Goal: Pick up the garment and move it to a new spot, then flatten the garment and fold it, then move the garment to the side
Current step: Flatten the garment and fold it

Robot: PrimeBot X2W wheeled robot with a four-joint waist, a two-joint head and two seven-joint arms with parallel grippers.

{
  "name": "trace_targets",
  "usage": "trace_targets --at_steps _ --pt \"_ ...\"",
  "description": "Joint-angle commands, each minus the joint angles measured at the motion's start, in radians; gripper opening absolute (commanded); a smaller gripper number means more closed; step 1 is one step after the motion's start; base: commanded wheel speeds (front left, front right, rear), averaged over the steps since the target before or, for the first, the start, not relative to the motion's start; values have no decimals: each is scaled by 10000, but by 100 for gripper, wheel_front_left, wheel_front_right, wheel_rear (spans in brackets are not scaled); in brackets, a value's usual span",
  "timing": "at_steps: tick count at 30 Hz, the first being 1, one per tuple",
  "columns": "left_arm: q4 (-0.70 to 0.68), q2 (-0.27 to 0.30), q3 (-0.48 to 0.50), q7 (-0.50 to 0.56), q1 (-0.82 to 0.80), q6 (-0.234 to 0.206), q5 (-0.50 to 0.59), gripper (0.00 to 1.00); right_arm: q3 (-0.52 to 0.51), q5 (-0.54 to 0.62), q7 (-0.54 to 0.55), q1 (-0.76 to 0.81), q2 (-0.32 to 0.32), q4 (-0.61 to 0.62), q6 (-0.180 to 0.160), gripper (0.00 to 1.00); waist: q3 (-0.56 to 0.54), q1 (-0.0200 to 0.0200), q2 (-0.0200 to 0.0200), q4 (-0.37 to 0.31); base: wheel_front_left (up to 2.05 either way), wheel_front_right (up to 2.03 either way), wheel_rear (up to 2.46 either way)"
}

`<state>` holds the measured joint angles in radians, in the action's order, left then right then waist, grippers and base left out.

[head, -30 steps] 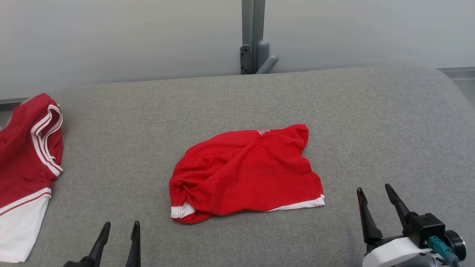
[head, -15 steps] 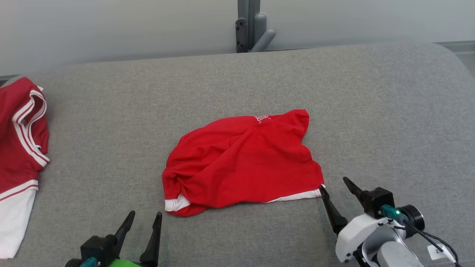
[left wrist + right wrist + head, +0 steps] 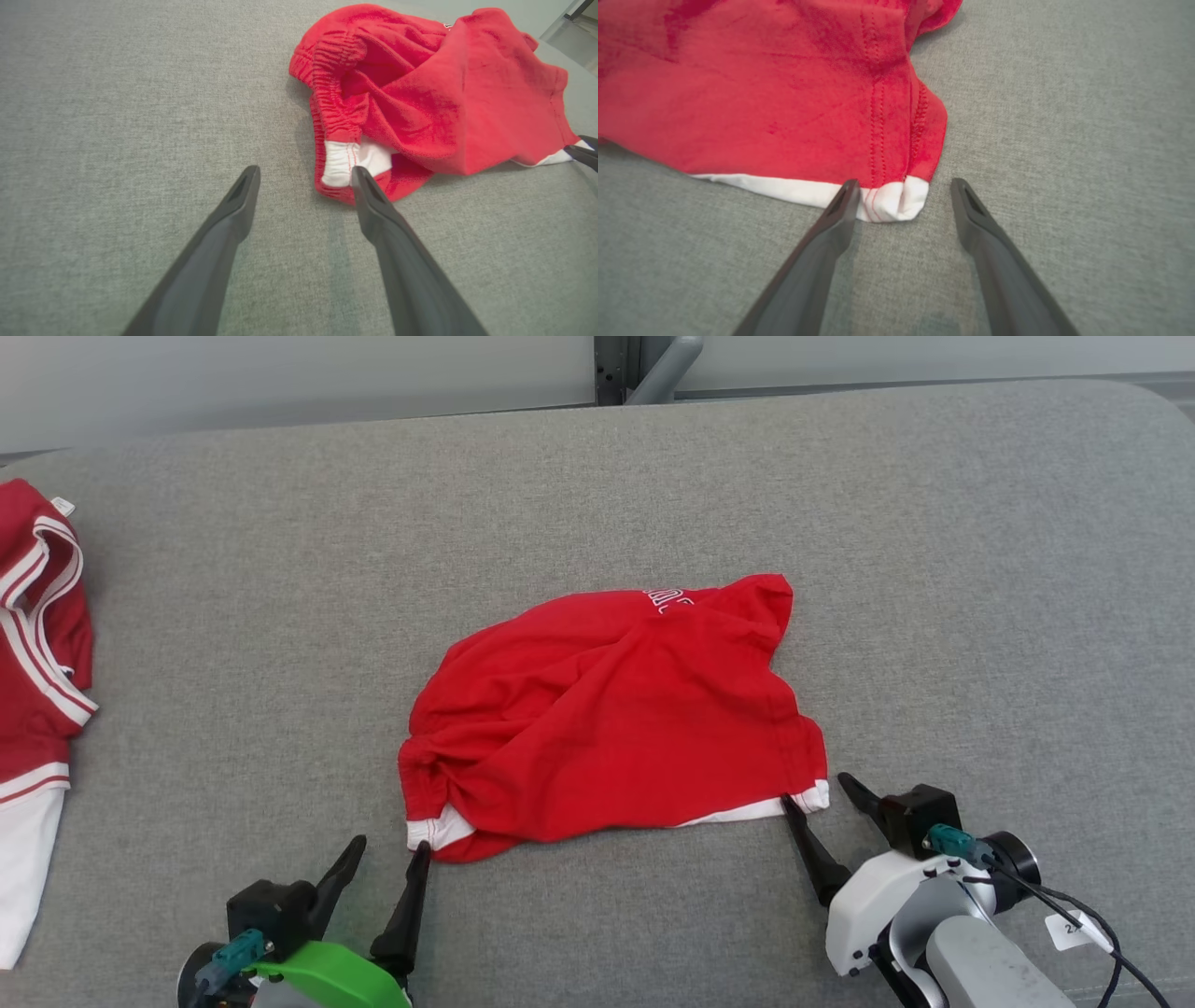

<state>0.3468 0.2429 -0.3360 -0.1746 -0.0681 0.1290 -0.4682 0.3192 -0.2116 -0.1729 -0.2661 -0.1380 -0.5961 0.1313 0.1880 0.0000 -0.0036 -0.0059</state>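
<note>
The garment [image 3: 611,714] is a crumpled red piece with a white hem, lying in the middle of the grey surface [image 3: 980,569]. My left gripper [image 3: 387,859] stands open at its near left corner, with one fingertip at the white hem [image 3: 343,161]. In the left wrist view the garment [image 3: 434,98] lies up and to the right of my left gripper [image 3: 303,173]. My right gripper [image 3: 817,791] is open at the near right corner. The white corner [image 3: 896,200] lies between the fingertips of my right gripper [image 3: 903,185]; the garment [image 3: 784,93] spreads above.
A second red and white garment [image 3: 33,644] lies at the left edge of the grey surface. A grey post [image 3: 644,369] stands behind the far edge. Bare grey fabric stretches to the right and behind the red piece.
Both grippers have advanced to the garment's near corners, still open. The head camera has tilted down, so the whole scene has shifted up in the picture.
</note>
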Motion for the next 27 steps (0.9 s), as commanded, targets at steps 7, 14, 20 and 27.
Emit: trace_targets --at_steps 7,14,20,27 --pt "-26 401 -1012 -119 -651 26 -941 100 172 -144 -194 -299 -20 -449 -14 100 265 0 36 -85 0 0 0" --pt "415 510 -1451 -398 -1026 27 -1331 18 480 -280 -257 -474 21 -629 -14 100 374 0 36 -199 0 0 0" --pt "643 639 -1964 -501 -1173 27 -1547 0 902 -666 -114 -454 17 -777 -8 14 308 0 36 -267 0 0 0" --pt "290 900 -2089 -650 -894 27 -2179 0 1203 -2362 -323 -225 -289 304 -6 0 -155 0 36 -386 0 0 0"
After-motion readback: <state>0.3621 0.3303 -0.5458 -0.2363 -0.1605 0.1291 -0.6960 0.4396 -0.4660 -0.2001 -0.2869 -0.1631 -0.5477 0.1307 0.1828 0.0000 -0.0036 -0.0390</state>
